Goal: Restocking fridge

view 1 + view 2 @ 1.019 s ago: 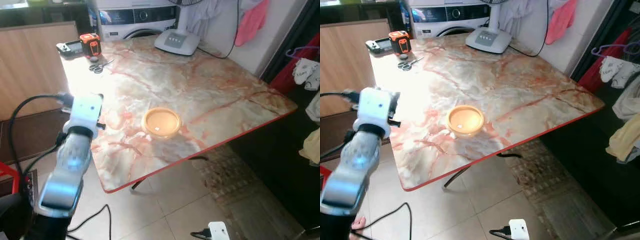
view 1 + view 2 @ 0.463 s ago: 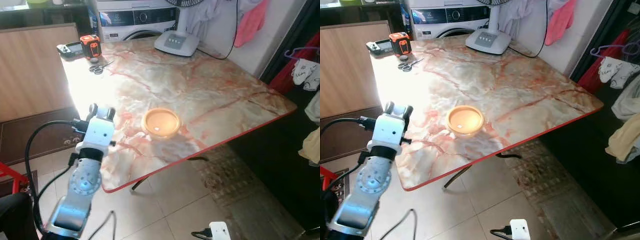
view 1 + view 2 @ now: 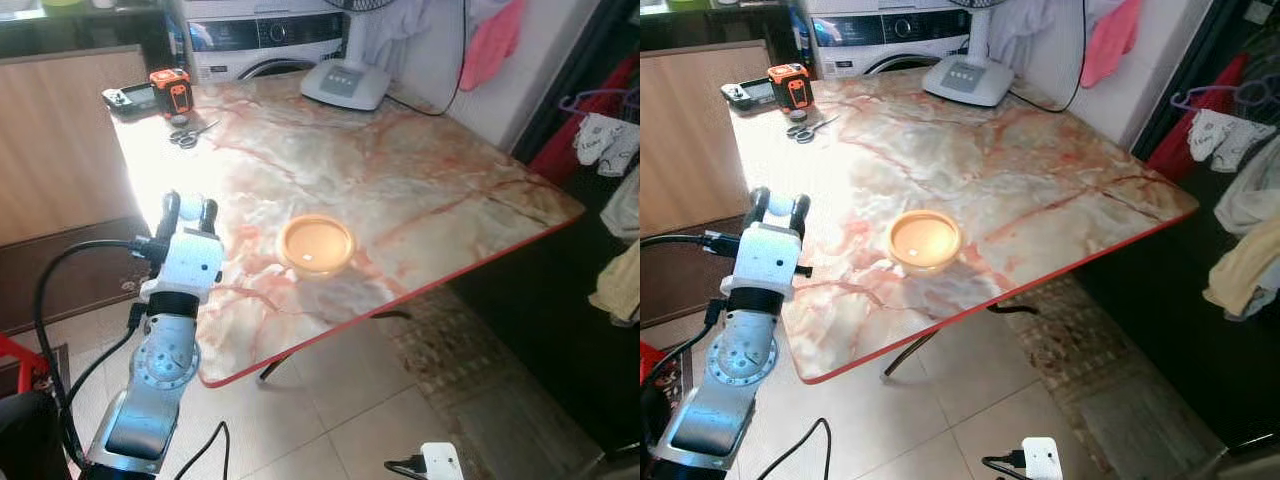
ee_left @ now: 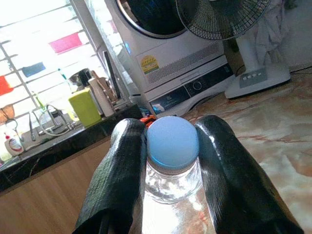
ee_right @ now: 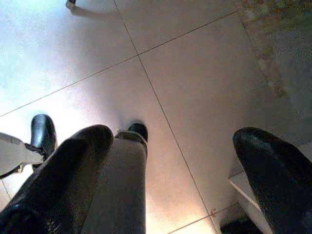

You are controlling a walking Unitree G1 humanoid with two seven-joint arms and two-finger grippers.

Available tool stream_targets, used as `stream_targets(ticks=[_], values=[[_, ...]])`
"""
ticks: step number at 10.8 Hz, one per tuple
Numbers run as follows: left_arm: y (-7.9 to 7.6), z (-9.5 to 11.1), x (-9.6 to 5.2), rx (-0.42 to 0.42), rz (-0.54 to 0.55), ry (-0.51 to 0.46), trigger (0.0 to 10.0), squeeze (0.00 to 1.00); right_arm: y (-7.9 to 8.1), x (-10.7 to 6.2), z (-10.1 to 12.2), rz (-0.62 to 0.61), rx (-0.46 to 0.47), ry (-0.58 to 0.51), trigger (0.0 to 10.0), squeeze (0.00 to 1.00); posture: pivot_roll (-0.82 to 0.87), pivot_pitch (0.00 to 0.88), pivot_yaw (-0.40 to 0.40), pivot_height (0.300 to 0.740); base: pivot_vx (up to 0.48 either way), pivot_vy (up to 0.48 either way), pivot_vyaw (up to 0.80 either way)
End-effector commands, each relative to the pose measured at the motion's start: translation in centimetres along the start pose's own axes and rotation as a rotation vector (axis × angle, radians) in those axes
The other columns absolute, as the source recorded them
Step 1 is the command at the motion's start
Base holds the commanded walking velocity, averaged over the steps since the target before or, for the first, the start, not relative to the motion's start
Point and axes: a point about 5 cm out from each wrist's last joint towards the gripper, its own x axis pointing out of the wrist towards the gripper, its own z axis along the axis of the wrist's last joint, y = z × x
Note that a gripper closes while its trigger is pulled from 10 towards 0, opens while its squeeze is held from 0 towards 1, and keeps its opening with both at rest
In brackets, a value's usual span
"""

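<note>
Head views: the left gripper point(image 3: 187, 208) stands raised at the marble table's point(image 3: 430, 190) near-left edge, about 9 o'clock from the orange bowl point(image 3: 316, 245) at the table's middle. At 11 o'clock on the far corner lie an orange tape measure point(image 3: 170, 89), a black controller point(image 3: 128, 98) and scissors point(image 3: 187, 133); a fan base point(image 3: 346, 83) sits at 12 o'clock, a white washing machine point(image 3: 262, 40) behind it. No fridge appears, so the restocking seems to be at an early stage: an item is in hand, and carrying it off and shelving it remain.

Left wrist view: the gripper is closed on a clear plastic bottle point(image 4: 173, 163) with a pale blue cap, fingers point(image 4: 119, 180) clamping its neck from both sides. The washing machine bears a yellow round sticker and a brand strip, both too small to read.

Right wrist view: the right gripper point(image 5: 173, 180) hangs idle over the tiled floor point(image 5: 195, 83), its fingers spread wide and holding nothing.
</note>
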Motion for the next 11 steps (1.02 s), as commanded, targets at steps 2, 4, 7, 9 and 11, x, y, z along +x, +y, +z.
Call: stream_targets(ticks=[2, 4, 7, 9, 11], values=[[-0.55, 0.5, -0.13, -0.025, 0.004, -0.026, 10.0, 0.0, -0.44, -0.12, -0.35, -0.019, 0.018, 0.006, 10.0, 0.0, 0.01, 0.072, -0.124, 0.74, 0.0, 0.0, 0.0], [-0.57, 0.58, 0.01, -0.03, 0.011, -0.025, 10.0, 0.0, -0.51, -0.13, -0.31, -0.022, 0.015, 0.003, 10.0, 0.0, 0.01, 0.073, -0.125, 0.74, 0.0, 0.0, 0.0], [-0.51, 0.36, 0.1, -0.031, 0.015, -0.016, 10.0, 0.0, -0.56, -0.13, -0.23, -0.023, 0.018, -0.003, 10.0, 0.0, 0.01, 0.072, -0.126, 0.74, 0.0, 0.0, 0.0], [-0.53, 0.36, 0.14, -0.035, 0.013, -0.013, 10.0, 0.0, -0.54, -0.12, -0.21, -0.02, 0.017, -0.004, 10.0, 0.0, 0.01, 0.074, -0.127, 0.74, 0.0, 0.0, 0.0], [-0.49, 0.3, 0.14, -0.035, 0.015, -0.01, 10.0, 0.0, -0.54, -0.13, -0.21, -0.018, 0.018, -0.005, 10.0, 0.0, 0.01, 0.075, -0.127, 0.74, 0.0, 0.244, 0.0]])
